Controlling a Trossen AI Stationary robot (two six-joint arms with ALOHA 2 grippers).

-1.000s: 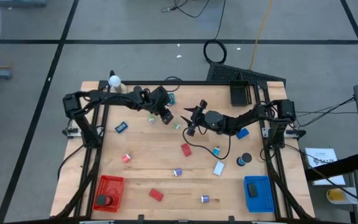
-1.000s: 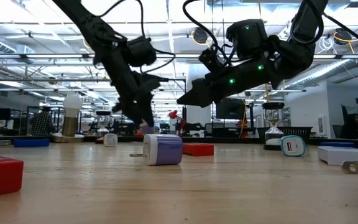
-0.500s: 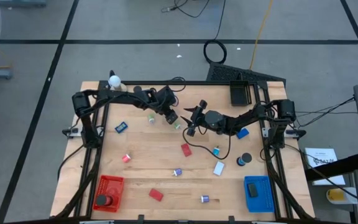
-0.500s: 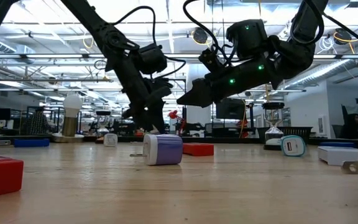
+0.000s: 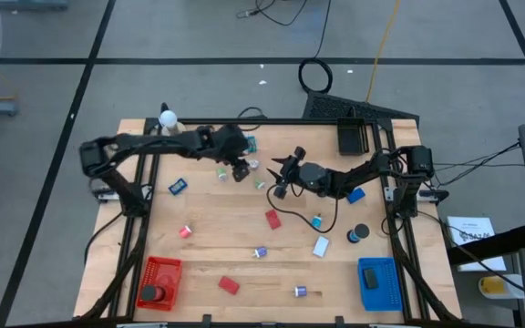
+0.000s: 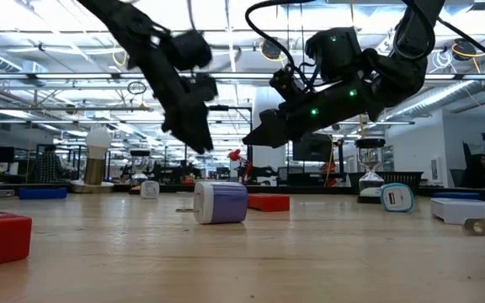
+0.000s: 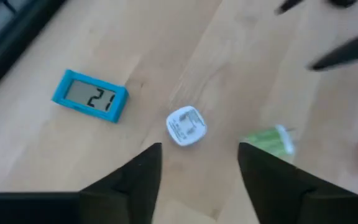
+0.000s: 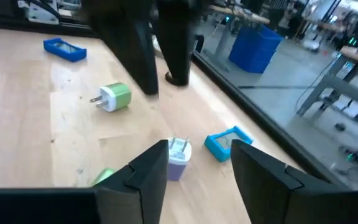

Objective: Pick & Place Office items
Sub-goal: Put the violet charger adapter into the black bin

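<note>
1. Two claws hung over the table's far half, fingertips turned toward each other, and neither had hold of anything
2. Left claw (image 7: 197, 158) stood part open and tipped downward, with a white-and-purple plug (image 7: 186, 126) standing on end on the wood just ahead of the gap between its fingers; that lineup reads as the claw rising away after letting go of the plug
3. Teal clock (image 7: 90, 96) lay off to one side of that claw and a green plug (image 7: 268, 140) to the other, both apart from the fingers, so the white-and-purple plug seemed the piece just released
4. Right claw (image 8: 197, 158) was also part open and raised clear of the wood, looking across at the same patch; I judged it was waiting so the arms would not meet
5. Many more items lay scattered nearer the front, well away from both claws, and the red basket (image 5: 162, 261) and blue basket (image 5: 378, 261) sat at the front corners, so most of the sorting was left
</note>
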